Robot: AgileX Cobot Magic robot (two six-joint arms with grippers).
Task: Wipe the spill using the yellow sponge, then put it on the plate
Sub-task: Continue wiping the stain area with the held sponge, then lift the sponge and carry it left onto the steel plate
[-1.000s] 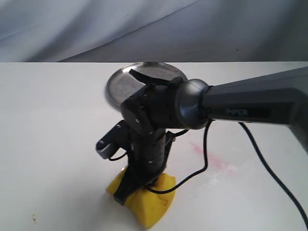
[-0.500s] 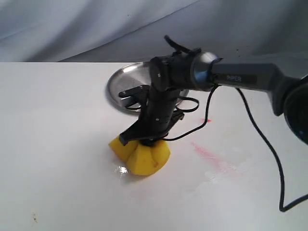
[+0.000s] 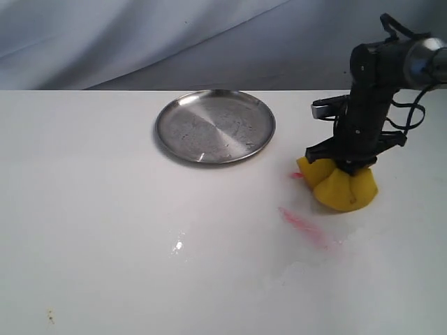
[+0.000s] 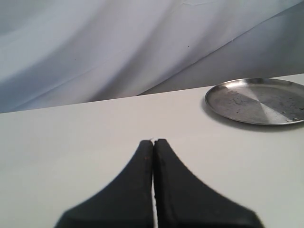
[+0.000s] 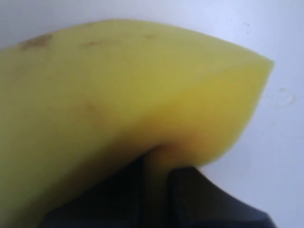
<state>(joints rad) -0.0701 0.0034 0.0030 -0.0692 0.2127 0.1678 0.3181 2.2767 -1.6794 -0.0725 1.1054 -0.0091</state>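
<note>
We saw the right tool clamped on the yellow sponge, pinching it so hard that the foam folded into two lobes; the wrist view showed the sponge bulging over the dark fingers. The sponge appeared to rest on the white counter, near its right edge and at about 4 o'clock from the plate. A small red spot lay just beside the sponge at its 9 o'clock, and the pink-red smear lay near it at 7 o'clock.

The spill showed as that pink-red smear and spot, close beside the sponge. We judged the wiping not yet done, as the smear was still on the counter. The plate was bare, so the second step was not yet done.

The next move, as we judged it, called for wiping the pink-red smear with the sponge; the arm would then lower it inside the rim before the jaws opened.

The left tool had its jaws together on nothing, well above the counter, with the plate in sight beyond it.

We could read no brand, label or writing anywhere.
</note>
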